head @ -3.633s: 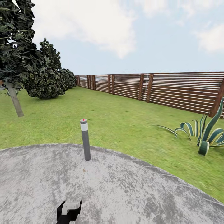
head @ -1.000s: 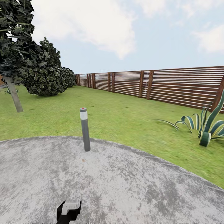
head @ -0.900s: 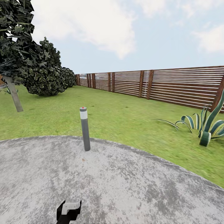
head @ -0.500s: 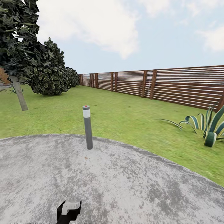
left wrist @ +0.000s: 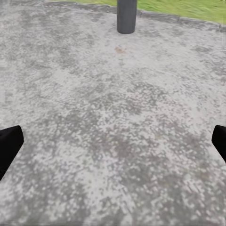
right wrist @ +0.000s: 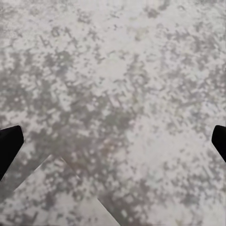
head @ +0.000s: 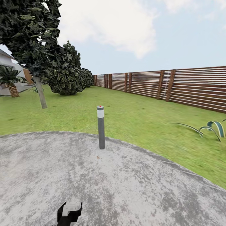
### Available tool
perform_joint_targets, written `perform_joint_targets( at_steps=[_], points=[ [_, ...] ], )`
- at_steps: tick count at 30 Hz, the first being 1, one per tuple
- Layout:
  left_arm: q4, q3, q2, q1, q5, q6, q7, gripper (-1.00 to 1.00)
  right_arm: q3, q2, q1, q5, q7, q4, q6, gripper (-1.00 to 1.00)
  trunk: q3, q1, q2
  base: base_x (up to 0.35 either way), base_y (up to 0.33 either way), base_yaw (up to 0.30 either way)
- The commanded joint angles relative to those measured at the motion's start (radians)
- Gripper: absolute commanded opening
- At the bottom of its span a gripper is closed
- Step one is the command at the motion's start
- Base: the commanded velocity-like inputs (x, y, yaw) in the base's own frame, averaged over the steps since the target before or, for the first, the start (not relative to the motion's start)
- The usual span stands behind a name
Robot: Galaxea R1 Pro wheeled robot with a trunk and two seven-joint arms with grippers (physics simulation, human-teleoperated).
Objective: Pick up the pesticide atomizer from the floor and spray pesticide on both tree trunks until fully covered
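I could not find the pesticide atomizer anywhere in my feeds, so I had no bearing from either gripper to it, no long axis to line up on, and no way to judge which arm was nearer. A small brownish speck (left wrist: 120, 49) lay on the paving (head: 131, 188) just beside the foot of the grey bollard (head: 101, 127), too small for me to call. Neither pale-trunked tree of the task was in sight; the dark-leaved tree (head: 40, 94) on the lawn (head: 135, 116) had a thin trunk, with dark bushes (head: 67, 77) behind it and the slatted fence (head: 188, 84) closing the far side. The left gripper (left wrist: 113, 141) was spread wide over bare paving, its dark fingertips (left wrist: 9, 143) at the edges of its wrist feed with the bollard's base ahead; the right gripper (right wrist: 113, 141) was likewise spread, empty, looking down on paving. Against the feed from a few seconds ago, the whole head picture had slid rightward: the bollard sat further right, the striped plant (head: 213, 127) was nearly out at the edge, and a palm (head: 11, 83) and a pale building (head: 9, 67) had come in at left, so I judged the camera had swung left, searching.
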Motion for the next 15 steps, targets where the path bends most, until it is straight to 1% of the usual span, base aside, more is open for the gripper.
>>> perform_joint_targets(
  at_steps=[1,5,7,10,15],
  points=[
    [0.000,0.000,0.000,0.000,0.000,0.000,0.000,1.00,0.000,0.000,0.000,0.000,0.000,0.000,0.000,1.00,0.000,0.000,0.000,0.000,0.000,0.282],
    [-0.001,0.000,0.000,0.000,0.000,0.000,0.000,1.00,0.000,0.000,0.000,0.000,0.000,0.000,0.000,1.00,0.000,0.000,0.000,0.000,-0.005,0.283],
    [-0.001,0.000,0.000,0.000,0.000,0.000,0.000,1.00,0.000,0.000,0.000,0.000,0.000,0.000,0.000,1.00,0.000,0.000,0.000,0.000,-0.107,0.283],
    [0.000,0.000,0.000,0.000,0.000,0.000,0.000,1.00,0.000,0.000,0.000,0.000,0.000,0.000,0.000,1.00,0.000,0.000,0.000,0.000,-0.221,0.282],
    [0.000,0.001,0.000,0.000,0.000,-0.001,0.000,1.00,0.000,0.000,0.000,0.000,0.000,0.000,0.000,1.00,0.000,0.000,0.000,0.000,-0.294,0.282]
  ],
)
